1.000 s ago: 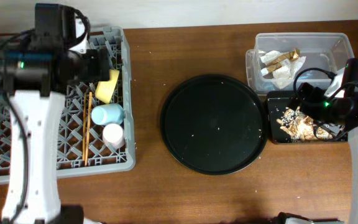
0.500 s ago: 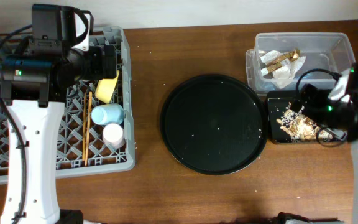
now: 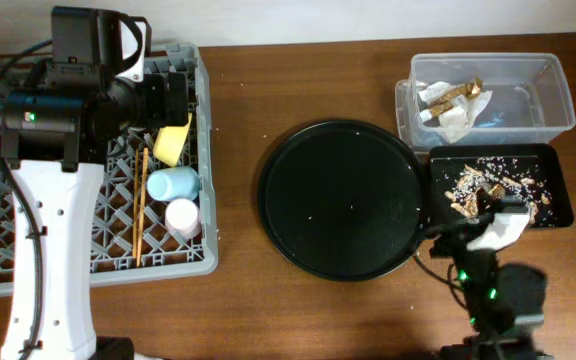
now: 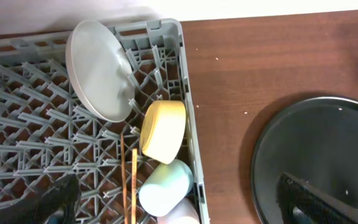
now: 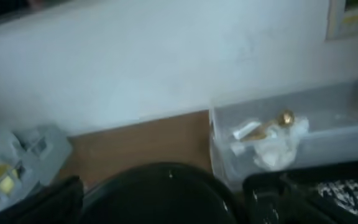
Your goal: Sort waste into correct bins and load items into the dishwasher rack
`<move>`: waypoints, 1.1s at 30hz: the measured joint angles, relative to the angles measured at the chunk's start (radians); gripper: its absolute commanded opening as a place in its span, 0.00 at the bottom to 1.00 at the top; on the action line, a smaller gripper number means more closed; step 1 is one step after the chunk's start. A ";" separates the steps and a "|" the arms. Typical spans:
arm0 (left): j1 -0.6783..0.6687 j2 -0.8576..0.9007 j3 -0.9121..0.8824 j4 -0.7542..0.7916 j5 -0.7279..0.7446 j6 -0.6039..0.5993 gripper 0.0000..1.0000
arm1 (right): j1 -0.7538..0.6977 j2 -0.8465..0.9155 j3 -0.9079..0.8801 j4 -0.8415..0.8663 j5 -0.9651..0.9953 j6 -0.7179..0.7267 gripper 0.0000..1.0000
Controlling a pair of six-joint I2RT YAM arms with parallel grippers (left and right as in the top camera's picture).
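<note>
Left claw (image 4: 185, 205), wide and empty, over far-right corner of rack (image 4: 188, 93); chopsticks (image 4: 128, 180) lie nearer, long axis near-to-far.

We find the right wrist view blurred; the pale lump in the clear rectangular plastic tub (image 5: 347, 146) is perhaps the crumpled white napkin (image 5: 278, 149). The left wrist view's bottom edge cuts off the small pink cup (image 4: 180, 215).

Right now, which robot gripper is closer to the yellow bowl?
Left. The left gripper hangs over the dishwasher rack, right next to the yellow bowl. The right gripper is far across the table, by the shallow black tray of food scraps.
</note>
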 measured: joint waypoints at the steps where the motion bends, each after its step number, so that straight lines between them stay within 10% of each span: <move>1: 0.000 0.000 0.000 -0.003 0.000 0.000 0.99 | 0.002 -0.124 -0.127 0.032 -0.004 0.018 0.98; 33: 0.000 0.000 0.000 -0.002 0.000 0.000 0.99 | -0.011 -0.327 -0.288 -0.046 -0.004 0.047 0.98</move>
